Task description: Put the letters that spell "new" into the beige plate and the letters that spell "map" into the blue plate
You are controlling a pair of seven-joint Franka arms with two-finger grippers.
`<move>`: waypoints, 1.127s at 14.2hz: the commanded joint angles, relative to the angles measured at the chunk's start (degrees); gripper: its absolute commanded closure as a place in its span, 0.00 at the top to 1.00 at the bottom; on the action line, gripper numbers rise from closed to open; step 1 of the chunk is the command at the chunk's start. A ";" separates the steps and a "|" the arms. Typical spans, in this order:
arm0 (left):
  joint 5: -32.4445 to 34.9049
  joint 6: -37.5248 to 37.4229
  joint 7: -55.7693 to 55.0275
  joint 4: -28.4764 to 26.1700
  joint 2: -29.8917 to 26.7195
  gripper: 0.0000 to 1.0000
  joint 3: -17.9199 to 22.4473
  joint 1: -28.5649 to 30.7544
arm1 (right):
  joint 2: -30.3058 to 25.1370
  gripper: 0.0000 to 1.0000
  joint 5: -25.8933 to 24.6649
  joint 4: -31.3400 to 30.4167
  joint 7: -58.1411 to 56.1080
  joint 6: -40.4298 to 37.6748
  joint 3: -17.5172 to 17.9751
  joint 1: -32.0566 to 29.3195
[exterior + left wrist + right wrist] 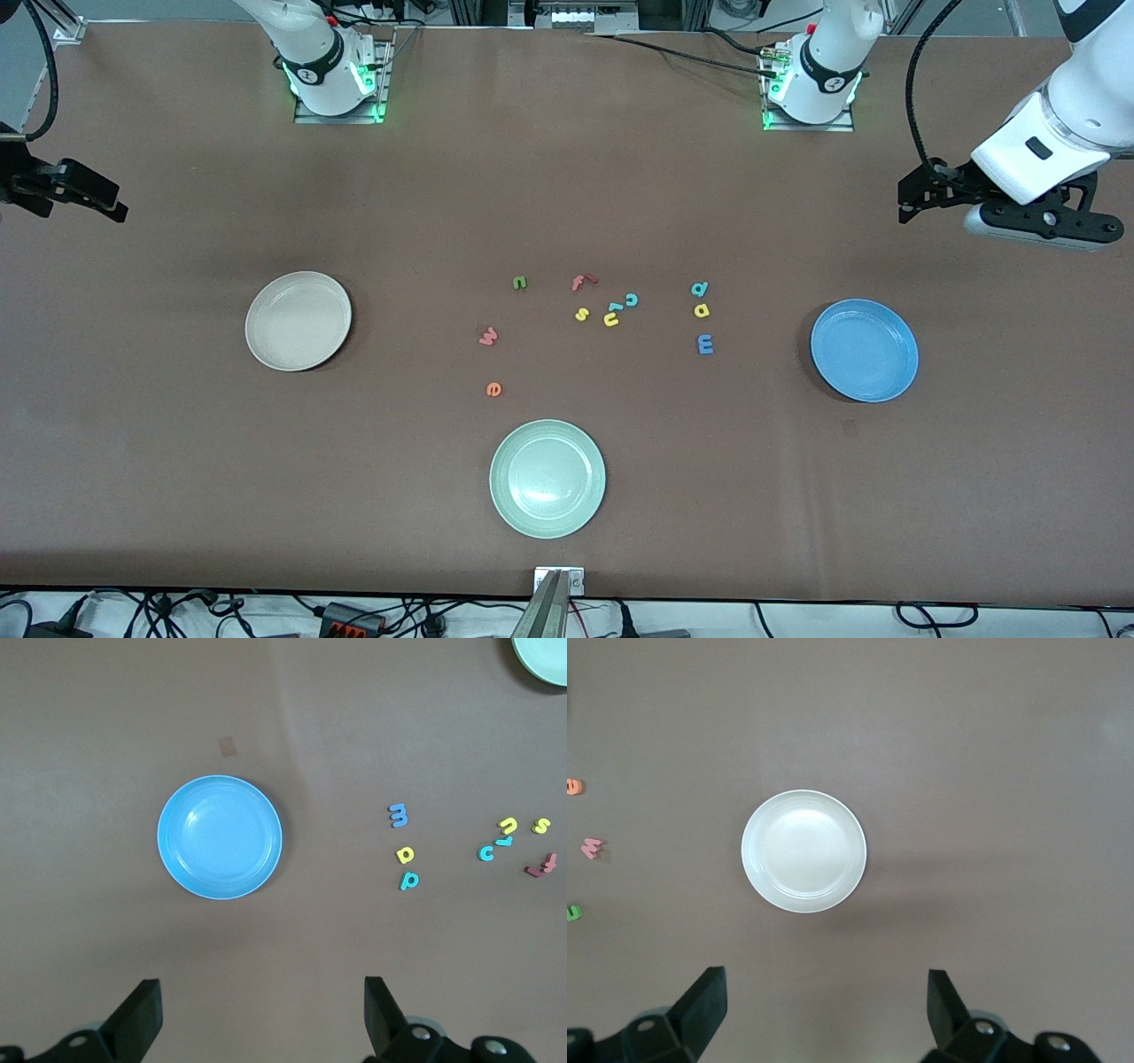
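At mid-frame in the front view, green n (519,283), pink w (488,337) and orange e (493,389) lie flat in a loose line running down the frame, apart from the beige plate (299,320). Teal p (699,288), yellow a (701,310) and sideways blue m (705,344) form a column near the blue plate (864,350). The left claw (907,199) and right claw (113,202) hover spread over the surface's (567,496) ends.

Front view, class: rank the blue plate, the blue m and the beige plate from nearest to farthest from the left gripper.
1. Blue plate, at the left arm's end, nearest the left gripper.
2. Blue m, mid-table.
3. Beige plate, at the right arm's end.
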 commanded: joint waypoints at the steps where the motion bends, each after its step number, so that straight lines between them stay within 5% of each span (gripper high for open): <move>1: -0.65 -1.04 -0.27 0.49 -0.42 1.00 -0.28 -0.02 | -1.00 1.00 -0.78 -0.43 -1.12 -0.57 0.52 -0.33; 16: -0.56 -1.39 -1.94 0.58 -0.51 1.00 -1.34 -0.11 | 0.23 1.00 -0.25 -0.08 -1.12 -0.92 0.60 -0.33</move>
